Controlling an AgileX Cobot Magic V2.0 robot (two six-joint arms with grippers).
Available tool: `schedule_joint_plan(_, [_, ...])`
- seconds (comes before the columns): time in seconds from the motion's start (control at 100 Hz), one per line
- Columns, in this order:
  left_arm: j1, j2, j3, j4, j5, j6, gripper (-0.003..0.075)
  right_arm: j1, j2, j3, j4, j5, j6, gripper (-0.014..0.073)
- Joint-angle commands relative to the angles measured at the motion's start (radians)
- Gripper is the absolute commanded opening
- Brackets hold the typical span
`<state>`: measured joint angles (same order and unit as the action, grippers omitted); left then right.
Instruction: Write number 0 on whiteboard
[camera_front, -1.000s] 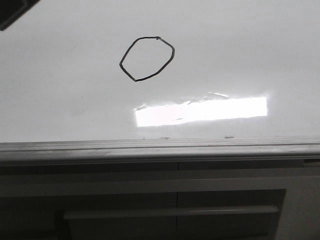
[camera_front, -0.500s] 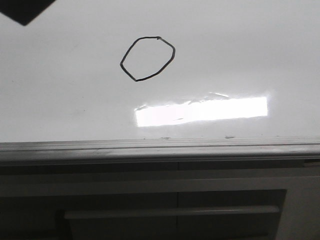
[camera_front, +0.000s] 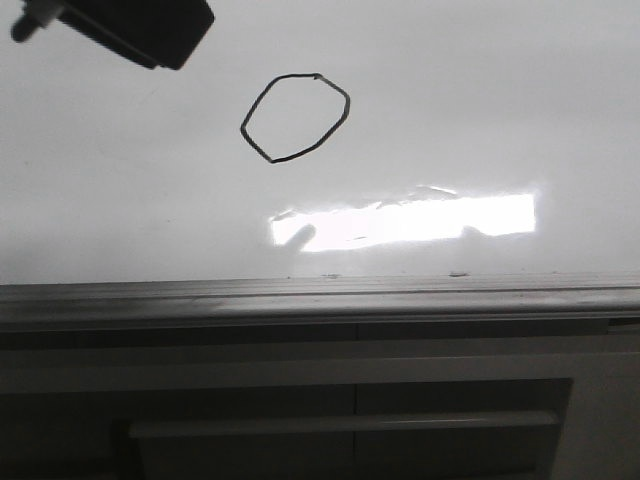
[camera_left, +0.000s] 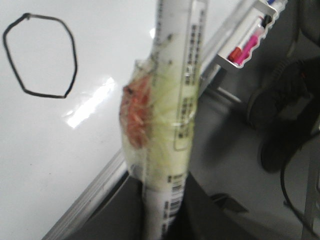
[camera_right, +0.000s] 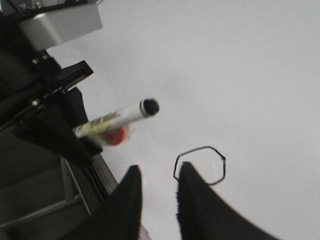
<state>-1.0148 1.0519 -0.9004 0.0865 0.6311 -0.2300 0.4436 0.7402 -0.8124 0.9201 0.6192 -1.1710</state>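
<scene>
The number 0 (camera_front: 295, 118) is a thin black angular closed loop on the glossy whiteboard (camera_front: 500, 100). My left gripper (camera_front: 150, 30) is at the top left of the front view, up and left of the loop, clear of it. It is shut on a white marker (camera_left: 172, 100) wrapped in yellowish tape with a red patch. The marker's end (camera_front: 20, 30) sticks out to the left. The loop also shows in the left wrist view (camera_left: 40, 55) and the right wrist view (camera_right: 201, 165). My right gripper (camera_right: 159, 172) is open and empty over the board beside the loop.
A bright rectangular glare (camera_front: 420, 220) lies on the board below the loop. The grey metal rail (camera_front: 320, 298) runs along the board's near edge, with a grey drawer-fronted cabinet (camera_front: 340, 425) under it. A tray with pink and red markers (camera_left: 247, 42) hangs off the board's edge.
My left gripper has come further into the front view at the top left, and the marker's end now shows. A small dark reflection has appeared in the glare. The loop is unchanged.
</scene>
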Motion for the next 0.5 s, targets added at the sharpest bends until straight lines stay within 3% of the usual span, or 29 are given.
schedule_joint_plan(0.0, [0.023,-0.017,0.015,0.079,-0.166,-0.166,-0.002,-0.057,-0.046,0.011,0.02,0.027,0.009,-0.0069])
schedule_joint_plan(0.14, [0.086,-0.017,0.055,0.199,-0.256,-0.363,-0.002,-0.097,-0.115,0.082,0.02,0.041,0.014,-0.0068])
schedule_joint_plan(0.32, [0.198,0.007,0.06,0.172,-0.34,-0.395,-0.002,-0.099,-0.144,0.128,0.02,0.021,0.019,-0.0068])
schedule_joint_plan(0.49, [0.282,0.061,0.06,0.054,-0.365,-0.395,-0.002,-0.099,-0.144,0.137,0.02,-0.001,0.019,-0.0068])
